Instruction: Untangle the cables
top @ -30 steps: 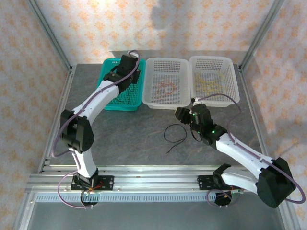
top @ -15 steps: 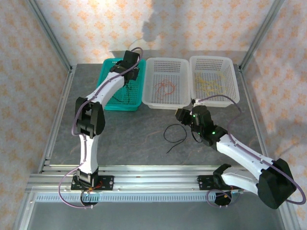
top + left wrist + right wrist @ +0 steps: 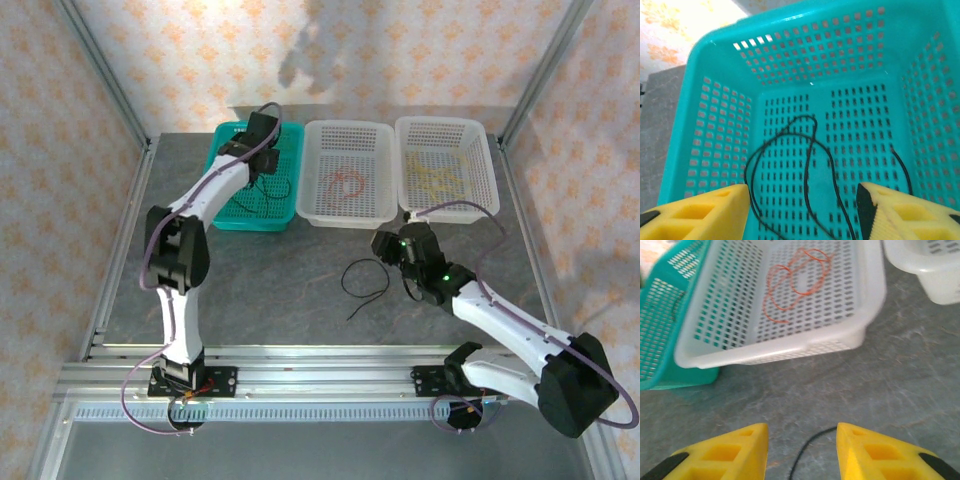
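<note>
My left gripper (image 3: 265, 160) hangs open over the teal basket (image 3: 226, 215). Below its yellow fingers (image 3: 695, 212), a black cable (image 3: 810, 165) lies in loose loops on the basket floor, free of them. A second black cable (image 3: 362, 280) curls on the grey table. My right gripper (image 3: 380, 243) hovers open just right of it, and in the right wrist view this cable (image 3: 808, 443) runs on the table between the fingers. The orange-red cable (image 3: 345, 185) rests in the middle white basket (image 3: 350, 216). The yellow cable (image 3: 435, 175) is in the right white basket (image 3: 448, 208).
The three baskets stand side by side along the back of the table. The middle white basket's near rim (image 3: 790, 352) is close ahead of my right gripper (image 3: 802, 450), with the teal basket (image 3: 660, 340) to its left. Metal frame posts flank the table.
My left gripper has opened over the teal basket and moved a little lower. The black cable now lies loose on the basket floor. The right arm has barely moved.
</note>
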Tool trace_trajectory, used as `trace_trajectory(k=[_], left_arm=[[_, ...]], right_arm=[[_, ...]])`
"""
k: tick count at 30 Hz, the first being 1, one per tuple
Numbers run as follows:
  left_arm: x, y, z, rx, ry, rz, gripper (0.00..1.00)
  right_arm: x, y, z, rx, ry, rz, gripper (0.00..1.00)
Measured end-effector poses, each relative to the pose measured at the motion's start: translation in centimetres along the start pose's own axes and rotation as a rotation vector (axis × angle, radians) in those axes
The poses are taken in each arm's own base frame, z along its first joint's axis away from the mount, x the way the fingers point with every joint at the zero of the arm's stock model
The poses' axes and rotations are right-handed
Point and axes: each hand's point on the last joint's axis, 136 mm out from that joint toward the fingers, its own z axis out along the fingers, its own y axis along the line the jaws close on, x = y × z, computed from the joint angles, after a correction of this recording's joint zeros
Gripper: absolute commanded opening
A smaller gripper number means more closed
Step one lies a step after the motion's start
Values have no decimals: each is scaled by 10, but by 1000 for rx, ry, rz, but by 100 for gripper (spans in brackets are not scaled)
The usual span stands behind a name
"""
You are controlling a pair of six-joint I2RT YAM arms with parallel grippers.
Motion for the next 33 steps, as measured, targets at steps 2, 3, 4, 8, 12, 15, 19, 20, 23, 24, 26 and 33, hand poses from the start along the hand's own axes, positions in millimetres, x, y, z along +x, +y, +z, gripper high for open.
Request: trace_trajectory(k=[2, 3, 4, 8, 12, 15, 19, 20, 23, 24, 26, 33], left_arm=[[5, 1, -23, 42, -25, -31, 63], [7, 3, -37, 59, -45, -50, 63], [7, 5, -51, 70, -72, -69, 63], [8, -1, -116, 136, -210, -154, 64], [28, -21, -153, 232, -285, -219, 63], [55, -44, -163, 308, -278, -240, 63], [102, -90, -171, 416, -237, -236, 63], [116, -101, -174, 447, -226, -236, 63], [156, -125, -179, 520, -189, -251, 63], [166, -129, -179, 534, -180, -259, 63], [184, -137, -180, 561, -165, -271, 63], [204, -144, -186, 623, -176, -356, 63]], right_arm=[[6, -10, 2, 49, 24, 0, 40], [10, -15, 3, 77, 40, 0, 40], [14, -19, 3, 98, 52, -2, 40], [35, -29, 5, 173, 119, -20, 40], [62, -32, 5, 222, 196, -44, 39], [84, -32, 3, 274, 251, -61, 42], [111, -30, -1, 338, 301, -62, 44], [117, -31, -2, 352, 309, -58, 44], [129, -32, -5, 384, 323, -30, 44], [132, -33, -5, 392, 324, -20, 44], [134, -34, -5, 401, 323, 7, 45], [137, -31, 2, 435, 324, 51, 45]])
